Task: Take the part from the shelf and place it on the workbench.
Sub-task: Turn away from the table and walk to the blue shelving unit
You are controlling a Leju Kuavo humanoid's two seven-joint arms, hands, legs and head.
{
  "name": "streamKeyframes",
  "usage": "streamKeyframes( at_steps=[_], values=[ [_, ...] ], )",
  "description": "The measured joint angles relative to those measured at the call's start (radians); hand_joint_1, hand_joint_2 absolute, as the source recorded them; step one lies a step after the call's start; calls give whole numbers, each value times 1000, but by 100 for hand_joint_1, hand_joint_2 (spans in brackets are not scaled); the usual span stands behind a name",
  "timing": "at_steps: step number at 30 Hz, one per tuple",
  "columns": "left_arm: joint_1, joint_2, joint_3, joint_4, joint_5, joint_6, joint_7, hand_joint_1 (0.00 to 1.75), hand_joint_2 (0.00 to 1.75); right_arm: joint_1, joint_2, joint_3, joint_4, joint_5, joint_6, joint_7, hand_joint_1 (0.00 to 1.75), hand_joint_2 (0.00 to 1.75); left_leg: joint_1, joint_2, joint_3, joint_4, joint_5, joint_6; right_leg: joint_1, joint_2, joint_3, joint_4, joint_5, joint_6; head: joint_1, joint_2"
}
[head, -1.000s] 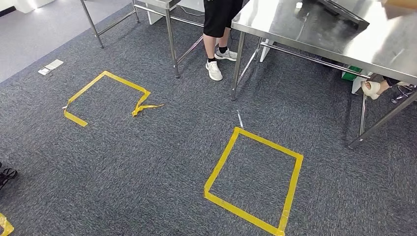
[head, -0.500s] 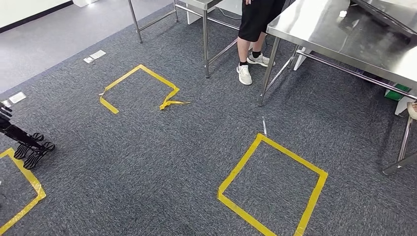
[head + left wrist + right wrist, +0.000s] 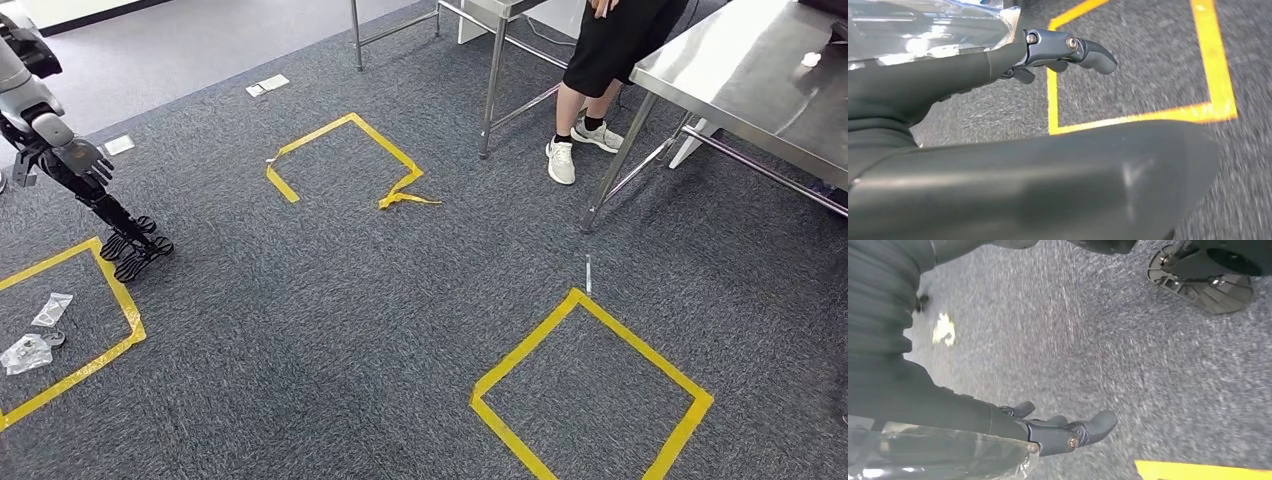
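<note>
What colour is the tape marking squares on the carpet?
Yellow tape on dark grey carpet, clearest in the head view.

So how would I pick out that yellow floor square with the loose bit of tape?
Start at the steel table where a person stands. On the carpet beside it lies a yellow tape square. Unlike the neat square nearer the camera, one side is missing and a torn strip curls off its corner.
</note>
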Motion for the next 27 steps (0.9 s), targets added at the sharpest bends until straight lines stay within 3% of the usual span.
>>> streamKeyframes(
  at_steps=[1, 3, 5, 6, 7, 8, 9, 10, 12, 14, 16, 18, 20, 21, 22, 23, 25, 27],
  values=[
    [0, 0, 0, 0, 2, 2, 0, 0, 0, -2, 0, 0, 0, 2, 2, 0, 0, 175, 3, -10, -1, -4, 5, 8, -2, 28, -15, 31, -18, 1, 2, 0],
    [-3, -1, 0, 0, 3, 6, 0, 0, 0, -2, -1, 1, 0, 5, 6, 1, 0, 175, 5, -34, -7, -6, 12, 17, -7, 84, -73, 150, -73, -4, 5, 0],
    [-3, -2, 1, 0, 3, 13, 1, 0, 0, -2, -1, 3, 0, 11, 10, 3, 0, 175, 4, -62, -12, -6, 16, 19, -8, 97, -129, 267, -110, -2, 6, 0],
    [-1, -3, 2, 0, 4, 17, 2, 0, 0, -3, -1, 5, 0, 15, 13, 5, 0, 175, 5, -76, -13, -5, 17, 18, -10, 98, -136, 280, -107, 4, 6, 0],
    [0, -3, 3, 0, 5, 20, 3, 0, 0, -5, -2, 7, 0, 18, 15, 7, 0, 175, 5, -89, -13, -4, 19, 16, -13, 101, -122, 250, -88, 14, 6, 0],
    [1, -3, 4, 0, 5, 23, 4, 0, 0, -7, -2, 9, 0, 20, 17, 8, 0, 175, 6, -103, -14, -3, 20, 13, -18, 112, -93, 188, -58, 26, 6, 0],
    [1, -3, 5, 0, 6, 25, 4, 0, 0, -9, -3, 11, 0, 23, 18, 10, 0, 175, 6, -116, -15, 0, 20, 9, -24, 137, -60, 113, -31, 35, 7, 0],
    [0, -3, 6, 0, 6, 28, 5, 0, 0, -12, -2, 13, 1, 24, 19, 11, 0, 175, 5, -129, -19, 5, 20, 3, -28, 159, -33, 53, -10, 38, 6, 0],
    [-1, -3, 8, 0, 6, 33, 5, 0, 0, -16, -1, 16, 1, 27, 21, 15, 0, 175, 4, -150, -27, 9, 23, -11, -28, 184, -13, 2, 4, 28, 5, 0],
    [3, -3, 9, 0, 6, 37, 6, 0, 0, -20, 1, 17, 1, 27, 21, 17, 0, 175, 10, -164, -34, 7, 27, -24, -24, 162, -9, 0, 9, 9, 4, 0],
    [5, -3, 10, 0, 6, 40, 9, 0, 0, -21, 2, 18, 1, 27, 21, 18, 0, 175, 11, -127, -54, 41, 4, -33, -26, 137, -6, -4, 16, -8, 0, 0],
    [4, -4, 10, 0, 5, 43, 13, 0, 0, -18, 3, 18, 1, 29, 22, 18, 0, 175, 10, -70, -104, 149, -59, -38, -22, 109, -7, -6, 17, -21, -5, 0],
    [3, -4, 10, 0, 5, 48, 20, 0, 0, -15, 3, 19, 1, 32, 25, 18, 0, 175, 12, -50, -161, 271, -110, -41, -16, 77, -8, -5, 16, -25, -7, 0],
    [4, -4, 10, 0, 4, 51, 24, 0, 0, -15, 3, 20, 1, 35, 26, 18, 0, 175, 13, -45, -170, 293, -110, -42, -14, 62, -9, -5, 15, -26, -7, 0],
    [5, -4, 10, 0, 4, 54, 27, 0, 0, -17, 2, 21, 2, 38, 28, 19, 0, 175, 13, -41, -158, 275, -93, -41, -13, 49, -8, -5, 14, -27, -7, 0],
    [7, -4, 10, 0, 4, 55, 29, 0, 0, -18, 2, 22, 2, 40, 29, 19, 0, 175, 13, -31, -128, 221, -64, -39, -12, 38, -7, -5, 13, -27, -7, 0],
    [5, -3, 10, 0, 4, 57, 31, 0, 0, -22, 2, 23, 2, 42, 30, 20, 0, 175, 10, 11, -51, 86, -15, -32, -7, 20, -3, -4, 10, -24, -7, 0],
    [0, -3, 10, 0, 4, 57, 31, 0, 0, -24, 2, 23, 2, 43, 30, 22, 0, 175, 3, 33, -18, 21, -2, -22, 0, 2, 1, -4, 5, -16, -4, 0]
  ],
)
